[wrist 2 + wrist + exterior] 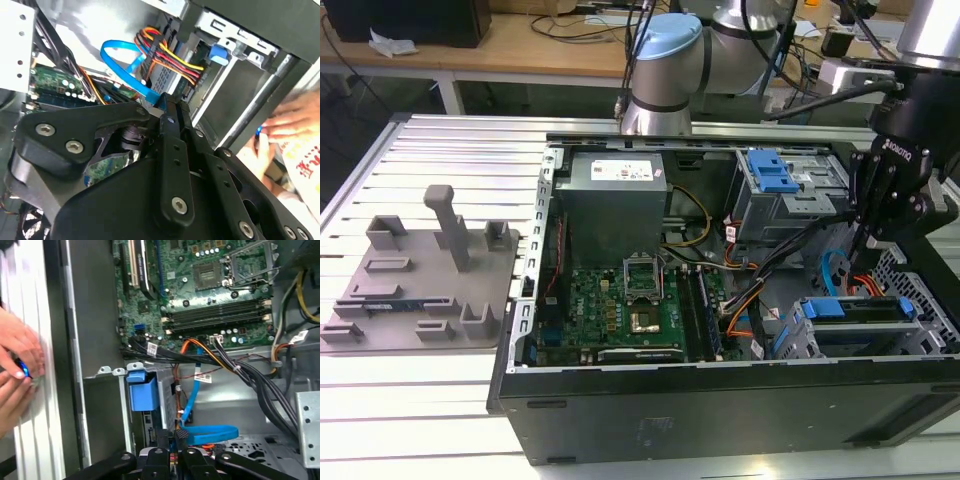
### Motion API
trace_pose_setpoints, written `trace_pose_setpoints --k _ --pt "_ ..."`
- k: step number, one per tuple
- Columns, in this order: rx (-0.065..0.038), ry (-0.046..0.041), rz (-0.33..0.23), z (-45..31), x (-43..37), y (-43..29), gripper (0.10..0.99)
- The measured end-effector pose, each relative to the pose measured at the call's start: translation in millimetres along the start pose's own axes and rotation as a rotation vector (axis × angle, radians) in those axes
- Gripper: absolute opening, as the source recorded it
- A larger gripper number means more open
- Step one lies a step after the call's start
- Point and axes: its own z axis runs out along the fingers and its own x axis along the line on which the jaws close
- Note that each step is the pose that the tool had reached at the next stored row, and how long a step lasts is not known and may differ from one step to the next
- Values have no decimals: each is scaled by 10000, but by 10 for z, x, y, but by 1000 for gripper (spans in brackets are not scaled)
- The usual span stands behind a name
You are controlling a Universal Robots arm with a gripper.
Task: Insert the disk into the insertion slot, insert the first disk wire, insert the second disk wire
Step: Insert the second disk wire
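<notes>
the end effector (865,235) hangs over the side of the open computer case (620,400) on the exterior view's right, tip pointing down into it. just under it, toward the front wall of the case, is the disk (855,308), blue frame showing. it looks like it lies flat in the low grey slot (920,335), with its long side running left to right across the exterior view. so the disk is straight down and a little forward from the end effector.

in the second wrist view the fingers (172,117) are pulled close together at the tip, right by the end of a flat blue wire (122,55). it looks like they pinch that wire, but i cannot tell for sure. the wire makes a loop and hangs loose near a bunch of red and yellow wires (167,57).

in the first wrist view the blue wire lies just past the end effector tip, beside the disk's blue tab (142,392). a person's hand (17,367) rests on the surface outside the case.
</notes>
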Motion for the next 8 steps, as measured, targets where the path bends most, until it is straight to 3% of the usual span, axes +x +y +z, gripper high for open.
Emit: trace_pose_setpoints --k 2,3,4,5,7,8 --pt "51 -276 14 3 11 -1 161" --pt "59 -462 17 6 22 -2 161" --pt "54 -734 16 11 44 -5 161" --pt "43 -952 16 20 75 -8 161" --pt "32 -1140 14 29 118 -13 161" --pt "24 -1293 13 41 159 -17 161"
